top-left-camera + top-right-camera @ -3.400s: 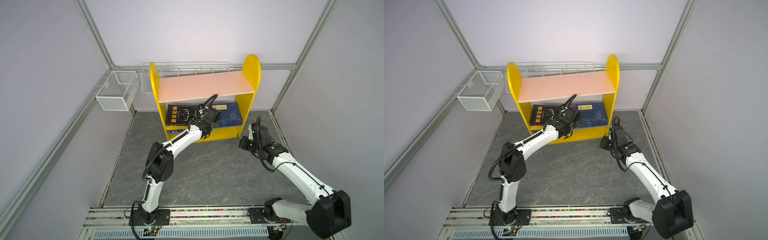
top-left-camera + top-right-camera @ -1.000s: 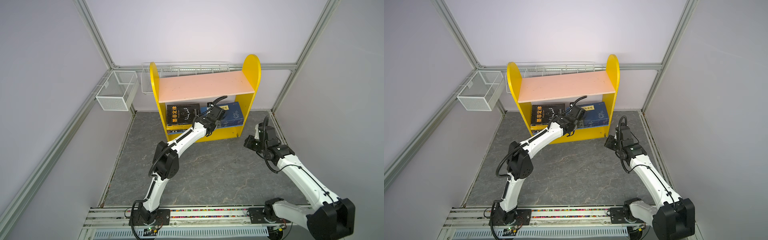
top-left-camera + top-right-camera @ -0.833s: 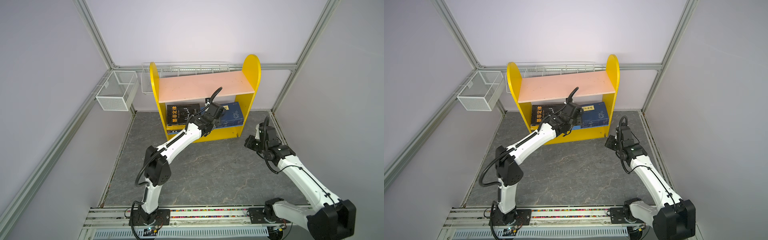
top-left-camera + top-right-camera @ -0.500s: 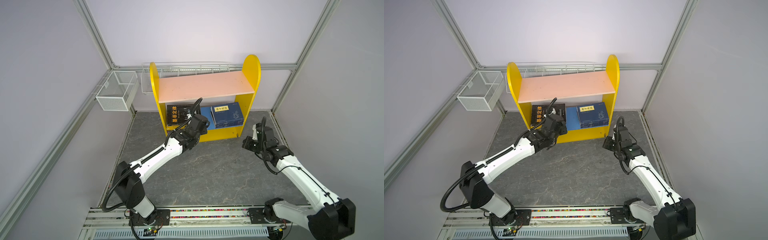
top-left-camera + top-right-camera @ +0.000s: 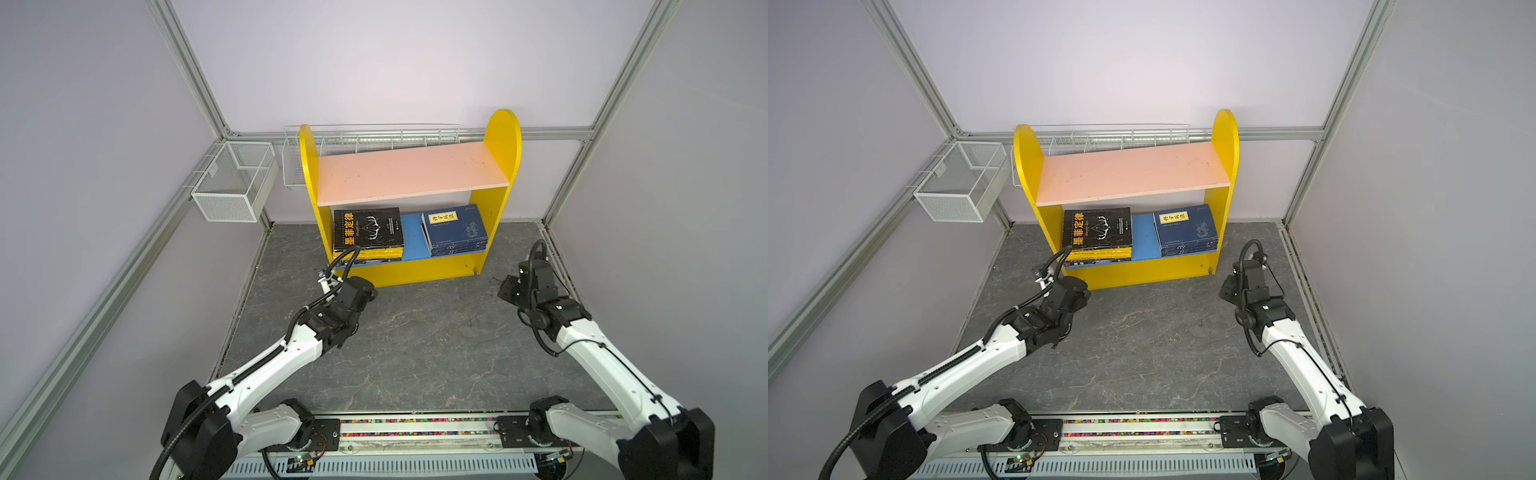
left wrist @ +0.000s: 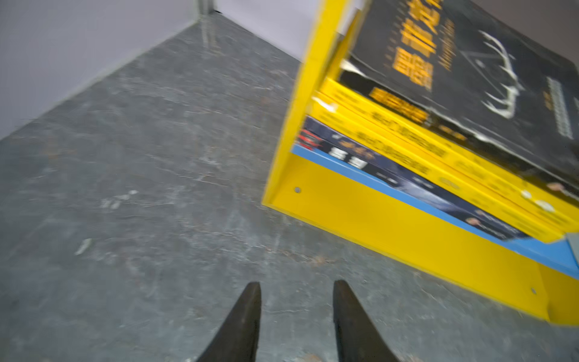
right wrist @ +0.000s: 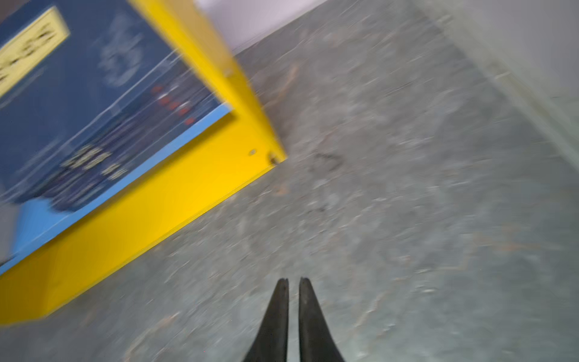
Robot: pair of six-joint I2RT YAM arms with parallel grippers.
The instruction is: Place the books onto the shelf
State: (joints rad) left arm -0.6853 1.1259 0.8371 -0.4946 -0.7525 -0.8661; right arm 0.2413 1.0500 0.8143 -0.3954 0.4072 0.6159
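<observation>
My left gripper (image 6: 296, 283) has its fingers (image 6: 247, 313) spread, with only the grey floor (image 6: 156, 188) showing between them. It hangs empty just in front of the left end of the shelf (image 5: 503, 137). My right gripper (image 7: 294, 279) has its fingers almost pressed together, a thin slit of floor between them. It grips nothing and sits just off the shelf's right front corner.

The books (image 5: 1185, 230) I can see lie flat on the shelf's blue lower board (image 5: 411, 243). A black book (image 5: 368, 228) tops the pile at the shelf's left end, with yellow books (image 6: 407, 138) under it. A navy book (image 5: 453, 226) with a yellow label tops the pile at the right end. The pink upper board (image 5: 407, 170) spans above them, and wire baskets (image 5: 232, 183) hang behind the shelf.
</observation>
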